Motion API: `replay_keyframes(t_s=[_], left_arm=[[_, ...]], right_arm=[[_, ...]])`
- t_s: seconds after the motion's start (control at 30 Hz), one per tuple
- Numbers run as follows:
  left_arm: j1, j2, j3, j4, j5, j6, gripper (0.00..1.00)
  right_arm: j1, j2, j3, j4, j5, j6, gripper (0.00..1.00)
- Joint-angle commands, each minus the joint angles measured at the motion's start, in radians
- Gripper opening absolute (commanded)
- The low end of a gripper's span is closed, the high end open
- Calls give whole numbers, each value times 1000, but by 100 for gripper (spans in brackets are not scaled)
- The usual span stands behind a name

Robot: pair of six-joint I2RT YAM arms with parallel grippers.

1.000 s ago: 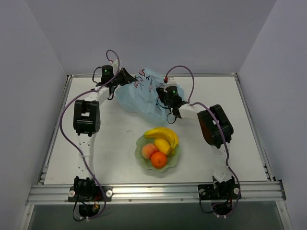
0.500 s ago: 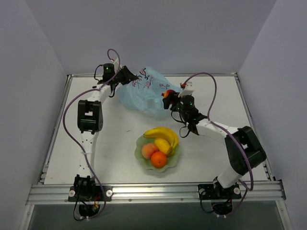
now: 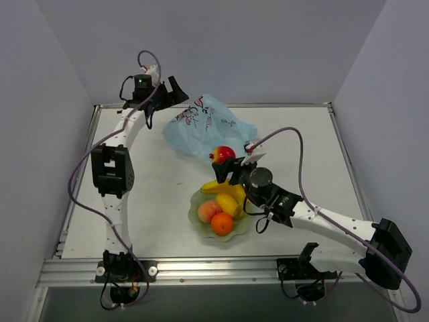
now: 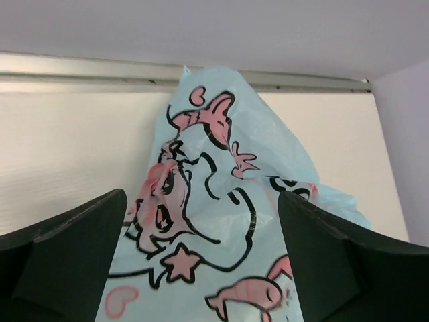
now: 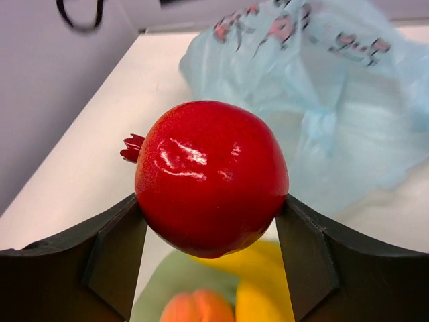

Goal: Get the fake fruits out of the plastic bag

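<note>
The light-blue plastic bag (image 3: pixel 208 127) with a pink-and-black print lies crumpled at the back of the table. My left gripper (image 3: pixel 173 89) hangs open just above its back-left end; in the left wrist view the bag (image 4: pixel 221 221) fills the gap between the wide-apart fingers (image 4: pixel 74 241), apart from them. My right gripper (image 3: pixel 226 163) is shut on a glossy red fake fruit (image 3: pixel 223 153) with a small crown (image 5: pixel 211 178), held over the back rim of the pale green bowl (image 3: pixel 194 213). A banana (image 3: pixel 224 184), mango (image 3: pixel 228 203), peach (image 3: pixel 209 211) and orange (image 3: pixel 222 223) lie in the bowl.
A metal rail (image 3: pixel 214 267) runs along the table's near edge, and walls close in the back and sides. The right arm's links (image 3: pixel 322 221) stretch low across the front right of the table.
The left gripper has opened, let go of the bag, and drawn up and back. The right arm has carried the red fruit from the bag's mouth toward the bowl.
</note>
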Motion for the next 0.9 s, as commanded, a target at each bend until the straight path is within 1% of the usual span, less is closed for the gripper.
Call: replay_keyframes(t_s=[0.0, 0.03, 0.07, 0.1, 0.13, 0.17, 0.27, 0.3, 0.33, 0.4, 0.43, 0.47, 0.5, 0.53, 0.57, 0.6, 0.63, 0.67, 0.7, 0.73, 0.77, 0.8, 0.83, 0.87], left_arm=[[-21, -207, 21, -129, -230, 180, 94], [-24, -262, 4, -138, -263, 198, 94], [-24, -291, -8, -138, -313, 200, 94], [-24, -320, -22, -138, -339, 200, 94], [-25, -381, -53, -141, -373, 201, 94], [-30, -412, -67, -147, -434, 201, 94], [-51, -538, -137, -155, -497, 223, 94], [-77, -566, -153, -162, -526, 234, 94], [-91, -630, -171, -181, -539, 249, 94], [-132, -698, -251, -193, -542, 252, 94], [-143, -763, -280, -214, -538, 244, 94], [-157, -800, -347, -225, -538, 240, 94], [-183, -878, -389, -233, -539, 229, 94], [-200, -914, -435, -235, -538, 229, 94], [-217, -955, -525, -239, -534, 232, 94], [-234, -1027, -567, -245, -533, 244, 94], [-267, -1061, -608, -265, -547, 252, 94], [-284, -1095, -648, -282, -554, 260, 94], [-298, -1156, -715, -297, -560, 269, 94], [-320, -1184, -745, -339, -589, 273, 94], [-329, -1216, -772, -357, -603, 277, 94], [-335, -1280, -826, -370, -614, 281, 94], [-340, -1311, -849, -392, -623, 281, 94], [-340, -1341, -870, -403, -642, 281, 94]], right_arm=[[137, -89, -33, -145, 123, -15, 36], [170, -92, -35, -178, 148, -5, 37], [235, -95, -39, -204, 175, 3, 37], [265, -98, -56, -233, 203, 11, 37], [289, -98, -67, -243, 244, 26, 37], [323, -97, -74, -250, 264, 35, 37], [348, -89, -94, -280, 298, 63, 37], [363, -84, -99, -283, 307, 64, 37], [369, -81, -107, -284, 315, 66, 37], [377, -71, -108, -290, 338, 63, 38], [383, -68, -108, -293, 346, 60, 38], [386, -65, -104, -295, 358, 57, 39], [388, -66, -101, -296, 361, 49, 39], [392, -66, -98, -298, 363, 46, 39], [395, -68, -93, -298, 356, 43, 40], [397, -68, -91, -299, 353, 38, 41], [403, -60, -90, -302, 355, 38, 43], [405, -54, -88, -313, 359, 43, 51], [406, -48, -97, -315, 369, 50, 56], [414, -43, -104, -315, 376, 54, 61], [417, -35, -110, -310, 379, 57, 71], [420, -34, -120, -306, 375, 60, 75], [422, -34, -122, -304, 376, 63, 80], [426, -34, -122, -304, 378, 64, 88]])
